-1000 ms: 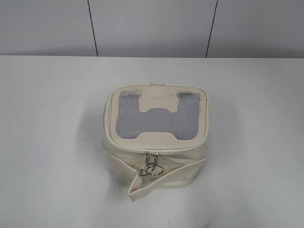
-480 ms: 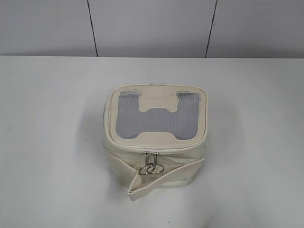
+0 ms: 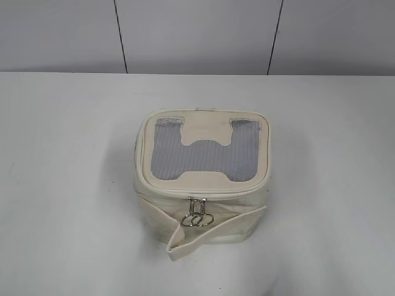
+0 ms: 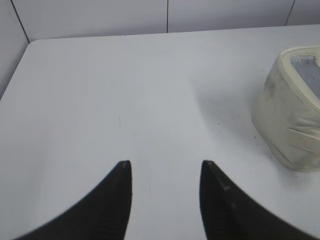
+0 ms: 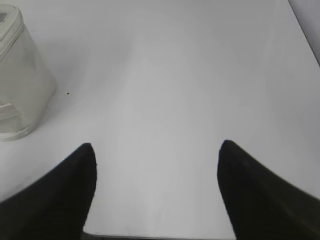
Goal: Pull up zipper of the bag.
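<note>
The small boxy cream bag [image 3: 200, 185] stands in the middle of the white table, its flat lid with grey mesh panels facing up. The zipper [image 3: 197, 196] runs round the lid edge; its two silver pulls with rings [image 3: 197, 217] hang together at the front. A loose cream strap [image 3: 210, 231] lies across the front. Neither arm shows in the exterior view. My left gripper [image 4: 165, 167] is open and empty over bare table, with the bag [image 4: 292, 115] far to its right. My right gripper [image 5: 157, 150] is open and empty, with the bag [image 5: 20, 90] far to its left.
The white table [image 3: 62, 185] spreads on all sides of the bag. A grey panelled wall [image 3: 197, 37] stands behind its far edge. The table's left edge shows in the left wrist view [image 4: 15, 70], and its right edge shows in the right wrist view [image 5: 302, 30].
</note>
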Available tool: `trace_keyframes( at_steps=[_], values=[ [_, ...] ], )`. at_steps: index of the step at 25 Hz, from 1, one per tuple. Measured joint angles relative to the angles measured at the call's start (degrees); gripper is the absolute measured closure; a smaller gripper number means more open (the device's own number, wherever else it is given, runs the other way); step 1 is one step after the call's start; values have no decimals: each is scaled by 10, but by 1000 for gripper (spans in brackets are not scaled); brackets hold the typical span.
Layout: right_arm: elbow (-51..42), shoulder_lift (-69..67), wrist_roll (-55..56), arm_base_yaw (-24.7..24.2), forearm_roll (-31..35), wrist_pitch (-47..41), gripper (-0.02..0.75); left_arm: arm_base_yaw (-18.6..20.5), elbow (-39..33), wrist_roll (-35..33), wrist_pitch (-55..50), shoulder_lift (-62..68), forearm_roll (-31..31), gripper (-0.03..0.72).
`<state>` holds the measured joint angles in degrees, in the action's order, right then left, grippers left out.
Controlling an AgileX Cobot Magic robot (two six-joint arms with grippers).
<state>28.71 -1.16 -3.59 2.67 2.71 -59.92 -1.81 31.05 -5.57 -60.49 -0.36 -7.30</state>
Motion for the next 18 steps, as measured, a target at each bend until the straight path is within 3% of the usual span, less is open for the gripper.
trace_keyframes(
  at_steps=[18],
  values=[
    [-1, 15, -1, 0, 4, 0, 152, 5, 0, -1, 1, 0, -1, 340]
  ],
)
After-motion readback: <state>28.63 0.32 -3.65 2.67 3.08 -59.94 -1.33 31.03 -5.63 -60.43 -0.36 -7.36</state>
